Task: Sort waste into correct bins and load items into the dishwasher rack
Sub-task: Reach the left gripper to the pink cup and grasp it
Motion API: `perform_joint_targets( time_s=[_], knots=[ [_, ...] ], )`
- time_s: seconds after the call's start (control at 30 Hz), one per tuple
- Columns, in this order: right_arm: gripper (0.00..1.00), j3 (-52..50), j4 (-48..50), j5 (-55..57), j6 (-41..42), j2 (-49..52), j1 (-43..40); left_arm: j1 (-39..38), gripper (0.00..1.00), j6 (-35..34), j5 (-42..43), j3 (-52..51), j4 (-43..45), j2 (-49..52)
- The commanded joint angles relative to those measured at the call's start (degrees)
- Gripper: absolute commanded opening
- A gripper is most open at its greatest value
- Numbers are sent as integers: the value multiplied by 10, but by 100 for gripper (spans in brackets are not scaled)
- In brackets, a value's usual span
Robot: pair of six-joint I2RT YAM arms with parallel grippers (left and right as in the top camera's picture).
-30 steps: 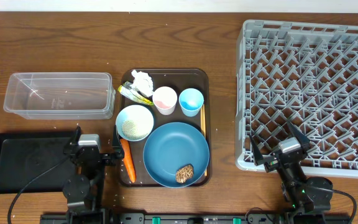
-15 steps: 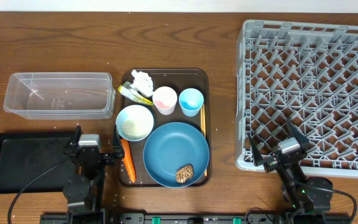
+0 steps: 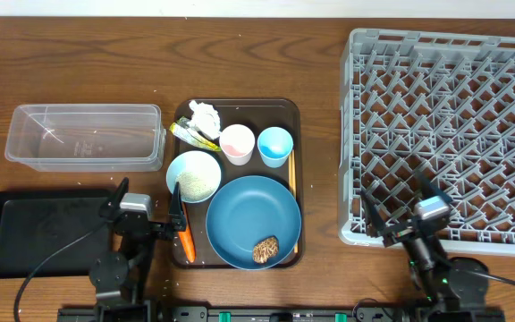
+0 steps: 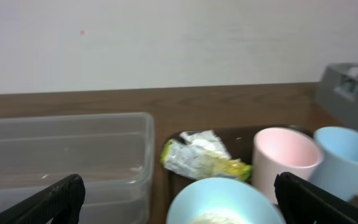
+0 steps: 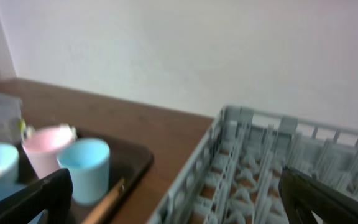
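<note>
Left gripper (image 3: 146, 206) and right gripper (image 3: 403, 207) spread wide, holding nothing, at front edge of table (image 3: 150, 54).
Left is just beside carrot (image 3: 184, 234) at brown serving tray's (image 3: 240, 102) left edge; right hovers at dishwasher rack's (image 3: 356, 54) front-left corner. Risk: a descending finger clips rice bowl (image 3: 194, 175), scattering grains.

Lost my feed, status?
Left gripper open by carrot. Right gripper open at dishwasher rack edge. Rack, clear tub, black tray empty. Nothing blocking.

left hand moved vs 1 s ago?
Yes. The left hand has shifted right, toward the brown serving tray. It now reaches over the carrot at the tray's left edge.
</note>
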Motion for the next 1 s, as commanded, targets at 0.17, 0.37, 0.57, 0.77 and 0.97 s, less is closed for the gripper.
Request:
perform_joint_targets(
  time_s=[0.17, 0.37, 0.57, 0.77, 0.97],
  knots=[
    [99, 276, -120, -13, 60, 239, -9, -2, 98, -53, 72, 250, -150, 199],
    [99, 557, -381, -26, 52, 501, -9, -2, 98, -53, 160, 488, -311, 445],
    [99, 778, -553, -31, 0, 696, -9, -2, 98, -55, 231, 682, -475, 634],
    [99, 807, -551, -94, 39, 768, -7, -2, 98, -85, 246, 709, -489, 711],
    [99, 807, -577, -14, 76, 810, 38, -34, 98, -98, 212, 709, -466, 758]
  ],
)
